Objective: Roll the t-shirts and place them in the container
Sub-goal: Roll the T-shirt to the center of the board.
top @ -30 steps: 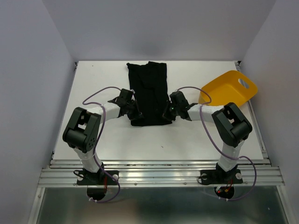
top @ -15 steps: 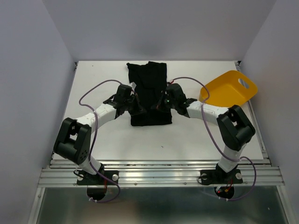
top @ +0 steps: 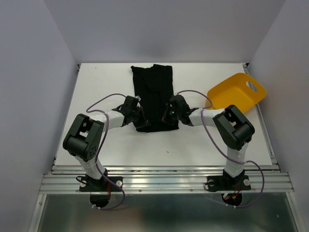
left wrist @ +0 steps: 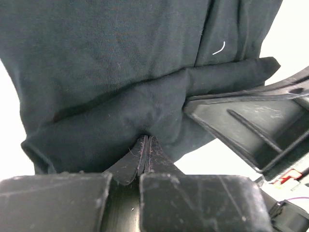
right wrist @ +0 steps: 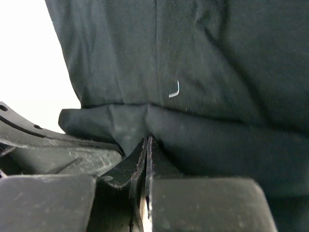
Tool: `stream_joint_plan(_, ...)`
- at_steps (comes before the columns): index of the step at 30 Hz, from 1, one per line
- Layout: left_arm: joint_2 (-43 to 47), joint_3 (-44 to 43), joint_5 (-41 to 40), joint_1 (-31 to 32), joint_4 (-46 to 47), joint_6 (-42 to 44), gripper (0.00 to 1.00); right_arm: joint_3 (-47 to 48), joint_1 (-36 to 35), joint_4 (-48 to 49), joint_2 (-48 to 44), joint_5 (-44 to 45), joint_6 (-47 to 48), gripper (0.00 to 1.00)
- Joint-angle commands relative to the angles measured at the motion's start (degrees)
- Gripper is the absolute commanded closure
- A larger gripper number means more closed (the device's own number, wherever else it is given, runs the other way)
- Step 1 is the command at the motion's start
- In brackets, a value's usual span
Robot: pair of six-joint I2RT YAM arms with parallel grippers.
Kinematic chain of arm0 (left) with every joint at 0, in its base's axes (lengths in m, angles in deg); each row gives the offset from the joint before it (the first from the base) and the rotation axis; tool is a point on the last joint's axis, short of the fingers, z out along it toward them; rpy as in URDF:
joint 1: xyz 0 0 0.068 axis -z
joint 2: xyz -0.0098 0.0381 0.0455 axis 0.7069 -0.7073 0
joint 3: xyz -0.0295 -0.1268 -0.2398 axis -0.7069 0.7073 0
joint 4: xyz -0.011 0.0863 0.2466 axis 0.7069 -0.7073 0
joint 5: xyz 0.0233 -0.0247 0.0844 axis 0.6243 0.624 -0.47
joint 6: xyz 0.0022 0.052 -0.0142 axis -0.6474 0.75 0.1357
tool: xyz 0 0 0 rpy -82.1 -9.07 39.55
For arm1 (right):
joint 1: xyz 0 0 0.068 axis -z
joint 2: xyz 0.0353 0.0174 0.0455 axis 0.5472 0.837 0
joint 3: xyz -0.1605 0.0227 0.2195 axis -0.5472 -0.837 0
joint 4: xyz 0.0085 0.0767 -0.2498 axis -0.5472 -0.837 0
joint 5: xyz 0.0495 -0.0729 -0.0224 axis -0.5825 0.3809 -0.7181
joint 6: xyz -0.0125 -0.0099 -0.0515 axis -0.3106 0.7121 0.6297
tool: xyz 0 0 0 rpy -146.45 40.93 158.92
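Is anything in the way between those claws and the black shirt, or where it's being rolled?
Nothing visible. The left gripper and right gripper are shut on the near fold of the shirt, and the cloth ahead lies bare. The yellow tub sits off to the right, apart from it.

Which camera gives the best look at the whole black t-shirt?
The top external view: the t-shirt shows there whole, folded into a long strip. Both wrist views show only its rolled near edge, close up.

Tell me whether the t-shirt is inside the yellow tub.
No, the t-shirt lies on the table, apart from the yellow tub at the right.
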Motion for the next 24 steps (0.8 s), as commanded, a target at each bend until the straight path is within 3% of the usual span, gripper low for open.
stream_joint_plan(1,5.7,-1.4,-3.5,0.1,-2.1,2.8,1.00,-1.2,-0.5,-2.5,-5.5,3.5,1.4,0.99)
stream_joint_plan(9,10.1,-1.8,-7.0,-2.6,-6.2,5.0,1.00,-3.0,4.3,-3.2,-11.3,1.9,3.1,0.99)
stream_joint_plan(24,0.7,4.2,-6.0,-4.9,-0.4,3.8,1.00,-9.4,4.8,-3.6,-4.5,6.3,3.9,0.99)
